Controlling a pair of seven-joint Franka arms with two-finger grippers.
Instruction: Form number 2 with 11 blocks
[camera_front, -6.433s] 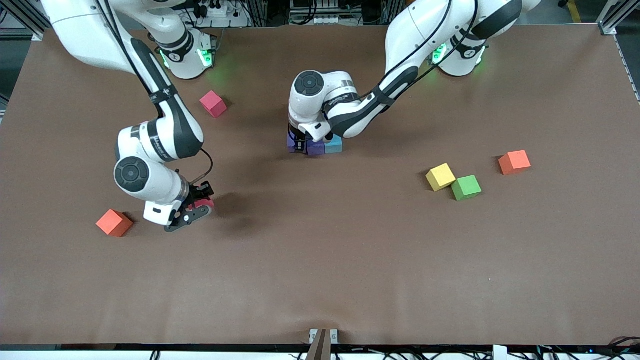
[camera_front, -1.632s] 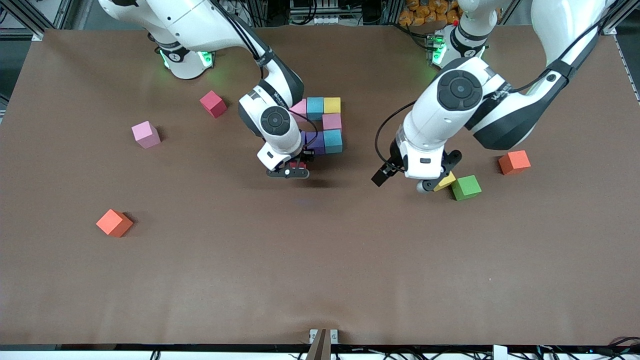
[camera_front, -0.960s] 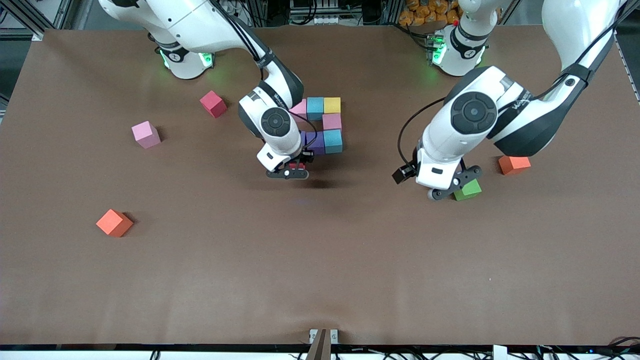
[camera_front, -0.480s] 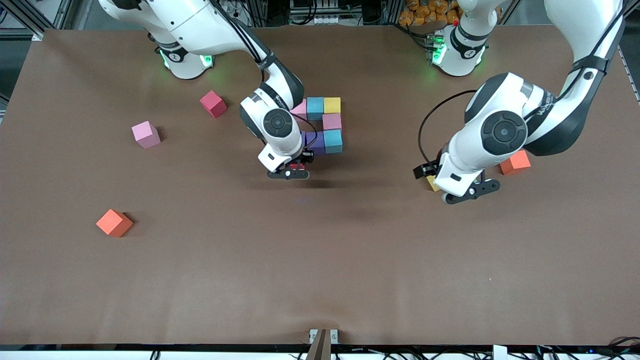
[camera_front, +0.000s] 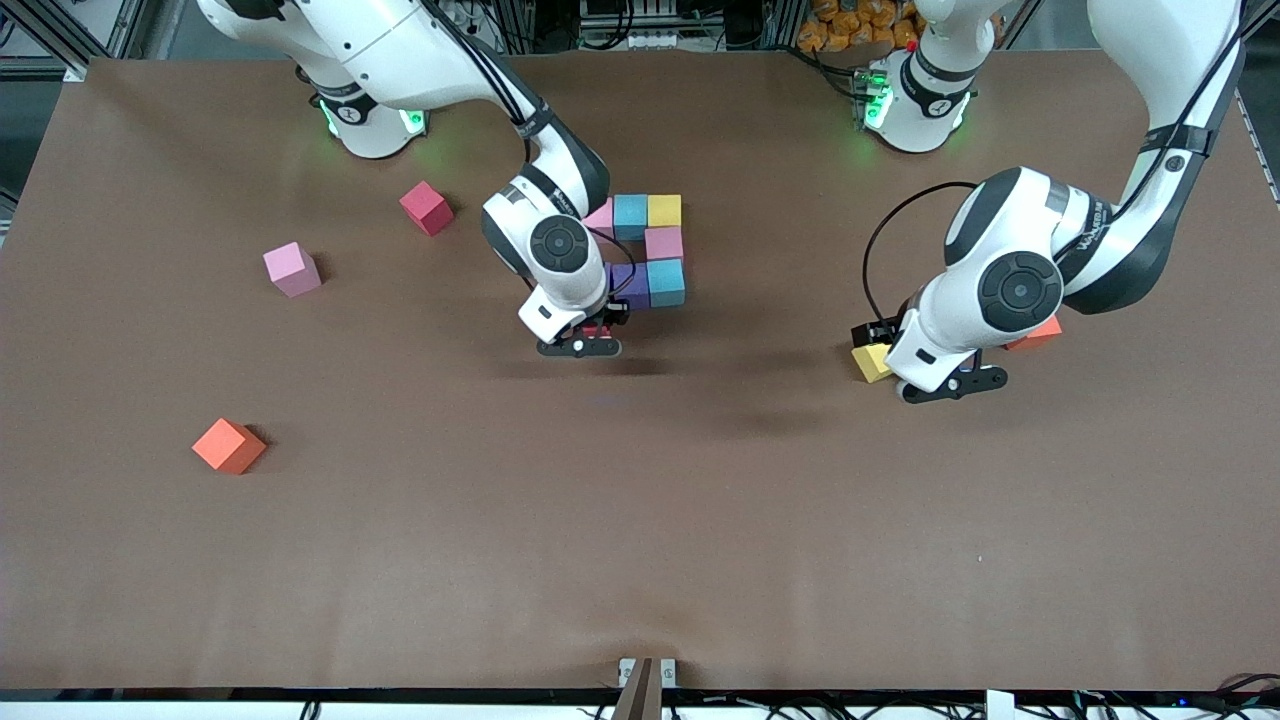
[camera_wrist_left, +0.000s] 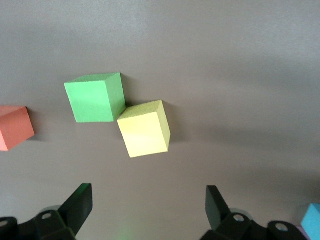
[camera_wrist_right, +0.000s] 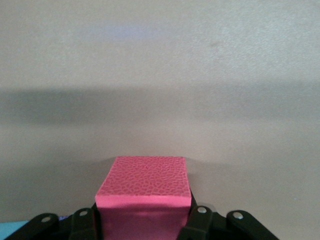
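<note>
- The right gripper (camera_front: 590, 338) is clenched on a red-pink block (camera_wrist_right: 145, 192), which sits squarely between its fingers (camera_wrist_right: 82, 222). It hangs over bare desk (camera_front: 640, 520) just at the camera-side edge of the partly built number 2 (camera_front: 645, 245).
- The number 2 so far shows a row of pink, light blue (camera_front: 630, 212) and yellow (camera_front: 664, 210) cubes, a pink cube (camera_front: 663, 243) under the yellow one, then a light blue cube (camera_front: 666, 282) and a purple cube (camera_front: 631, 286) in the next row; the right arm hides the rest.
- The left gripper (camera_wrist_left: 147, 200) has its fingers (camera_wrist_left: 80, 202) spread wide and released, grasping nothing. It hovers over the loose blocks toward the left arm's end of the desk.
- In the left wrist view the yellow block (camera_wrist_left: 144, 129) lies ahead of the gap between the fingers, apart from both. A green block (camera_wrist_left: 95, 97) touches its corner, and an orange block (camera_wrist_left: 15, 128) lies near that.
- Loose toward the right arm's end: a red block (camera_front: 427, 208), a pink block (camera_front: 292, 269) and an orange block (camera_front: 229, 446).
</note>
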